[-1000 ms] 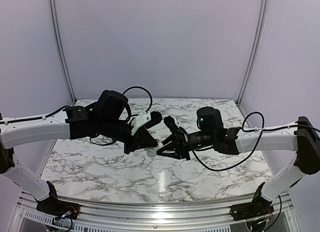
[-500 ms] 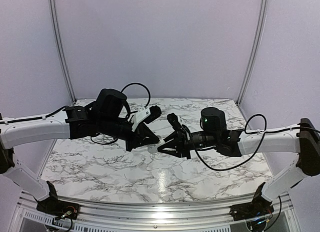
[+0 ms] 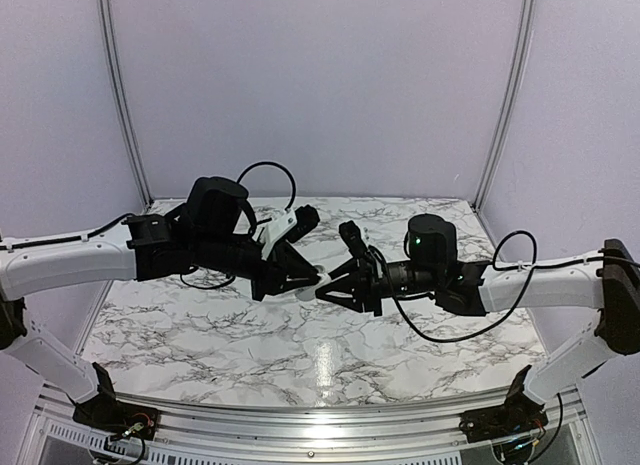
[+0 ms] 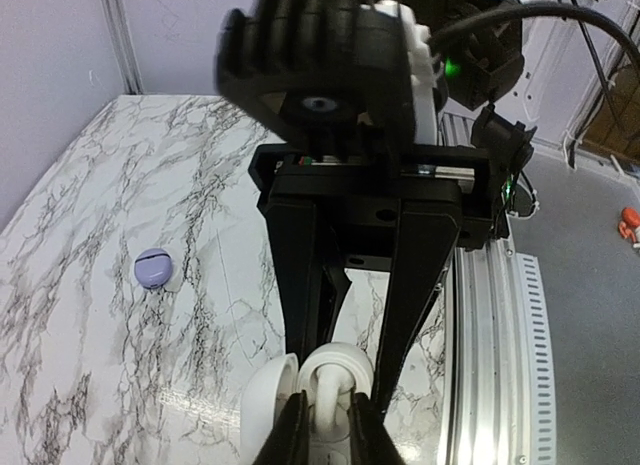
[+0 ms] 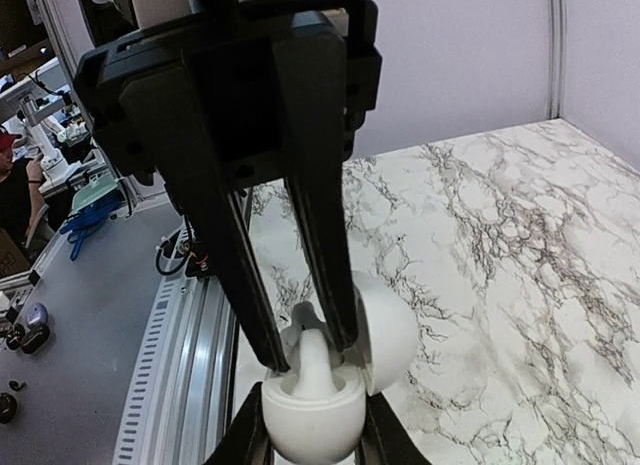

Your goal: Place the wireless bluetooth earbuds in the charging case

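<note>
1. Earbud (image 5: 315,357), a white one, is standing in the mouth of the open white case (image 5: 310,420). Its lower end is sitting in the hollow of the case body, but I cannot tell how deep it is going.
2. The left tool (image 4: 328,430) is letting go of the earbud. Its fingers are opening, with the white piece showing between them in the left wrist view.
3. The right tool (image 5: 310,440) is gripping the case body from both sides, with its fingers pressing against the rounded shell. The lid (image 5: 388,330) is hanging open at 2 o'clock from the body in the right wrist view.
4. In the top view the two tools are meeting tip to tip in the air above the middle of the marble bench (image 3: 200,335). The left arm (image 3: 70,260) is reaching in from 9 o'clock and the right arm (image 3: 540,285) from 3 o'clock. The case is being held off the bench.
5. A lilac round piece (image 4: 153,268) is lying on the bench, at about 10 o'clock from the case in the left wrist view and well apart from it. I cannot tell whether it is a bud or a small case.
</note>
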Action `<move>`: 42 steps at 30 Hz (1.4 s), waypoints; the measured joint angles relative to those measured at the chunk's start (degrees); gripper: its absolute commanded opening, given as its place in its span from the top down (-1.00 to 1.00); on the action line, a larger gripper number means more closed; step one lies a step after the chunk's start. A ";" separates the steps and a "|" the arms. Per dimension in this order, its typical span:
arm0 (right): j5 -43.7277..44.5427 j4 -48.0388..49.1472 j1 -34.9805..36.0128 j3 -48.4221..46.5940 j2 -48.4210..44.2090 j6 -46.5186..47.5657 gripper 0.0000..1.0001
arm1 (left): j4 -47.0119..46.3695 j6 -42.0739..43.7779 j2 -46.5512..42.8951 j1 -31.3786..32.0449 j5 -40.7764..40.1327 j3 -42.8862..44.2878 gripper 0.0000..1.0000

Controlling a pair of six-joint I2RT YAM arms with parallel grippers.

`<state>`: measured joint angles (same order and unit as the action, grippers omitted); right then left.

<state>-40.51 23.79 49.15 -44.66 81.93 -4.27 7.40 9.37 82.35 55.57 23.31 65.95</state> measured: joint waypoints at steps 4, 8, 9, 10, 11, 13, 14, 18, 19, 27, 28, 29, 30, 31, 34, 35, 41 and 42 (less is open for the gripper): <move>0.20 1.68 0.09 0.02 -0.22 0.00 1.00 | 0.37 0.79 -1.68 -0.02 -0.74 -0.15 0.23; 0.37 2.67 0.09 0.31 -0.22 0.00 1.00 | 0.76 1.49 -4.42 -0.02 -1.42 -0.15 0.00; 0.37 2.67 0.09 0.42 -0.22 0.02 1.00 | 0.79 1.64 -5.20 -0.02 -1.64 -0.15 -0.09; 0.37 2.69 0.09 0.48 -0.22 0.00 1.00 | 0.76 1.90 -5.86 -0.09 -1.92 -0.15 -0.20; 0.35 2.71 0.09 0.52 -0.22 0.02 1.00 | 0.79 1.84 -6.78 -0.13 -2.32 -0.15 -0.31; 0.35 2.71 0.09 0.52 -0.22 0.00 1.00 | 0.63 2.25 -8.07 -0.35 -2.99 -0.37 -0.51; 0.31 2.71 0.09 0.52 -0.22 0.00 1.00 | 0.52 2.21 -8.76 -0.63 -3.10 -0.81 -0.61; -0.33 2.75 0.09 0.52 -0.22 0.00 1.00 | 0.52 1.62 -9.70 -2.73 -2.43 -3.32 -0.92; -0.63 2.78 0.09 0.52 -0.22 0.00 1.00 | 0.63 1.79 -9.51 -3.10 -2.16 -3.80 -0.96; -2.78 3.52 0.11 0.52 -0.44 -0.04 1.00 | 0.59 1.79 -5.90 -3.43 2.16 -6.08 -0.96; -2.93 3.67 0.11 0.52 -0.46 -0.09 1.00 | 0.57 1.99 -5.40 -3.28 2.69 -6.10 -0.93; -2.97 3.72 0.09 0.52 -0.46 -0.09 1.00 | 0.57 2.27 -5.03 -3.04 3.13 -6.10 -0.89; -2.99 3.72 0.09 0.52 -0.46 -0.13 1.00 | 0.57 2.67 -4.79 -2.62 3.48 -6.14 -0.84; -3.02 3.72 0.09 0.52 -0.46 -0.17 1.00 | 0.59 2.91 -4.74 -2.19 3.78 -6.19 -0.78; -3.17 3.87 0.09 0.52 -0.46 -0.26 1.00 | 0.46 4.52 -4.85 0.00 4.63 -6.23 -0.68; -3.69 3.85 0.09 0.52 -0.46 -0.35 1.00 | 0.46 5.16 -4.98 0.61 4.70 -6.25 -0.65; -5.62 5.49 -0.15 0.52 -0.46 -2.05 1.00 | 0.37 7.96 -6.71 2.80 3.56 -6.47 -0.52; -5.86 5.81 -0.20 0.52 -0.46 -2.58 1.00 | 0.28 8.35 -6.78 3.04 2.91 -6.47 -0.45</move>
<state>-46.37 29.61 48.95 -44.14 81.47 -6.85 7.68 17.72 75.57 58.61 26.22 59.48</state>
